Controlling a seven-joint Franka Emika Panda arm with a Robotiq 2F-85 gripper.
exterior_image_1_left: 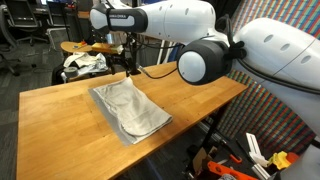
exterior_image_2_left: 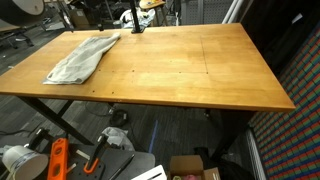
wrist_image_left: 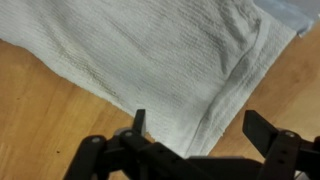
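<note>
The cloth [wrist_image_left: 150, 55] lies rumpled on the tabletop [wrist_image_left: 40, 115], directly beneath my claw [wrist_image_left: 200, 130]; I judge it light, soft and limp, sure to sag and fold when lifted, neither slippery nor fragile; the best hold looks like the hemmed edge nearest my fingers [wrist_image_left: 138, 122], pinched from above; my claw is spread wide, released, holding nothing; whether it brushes the fabric I cannot tell from the wrist view, though in an exterior view it seems to hang just over the cloth's end.
</note>
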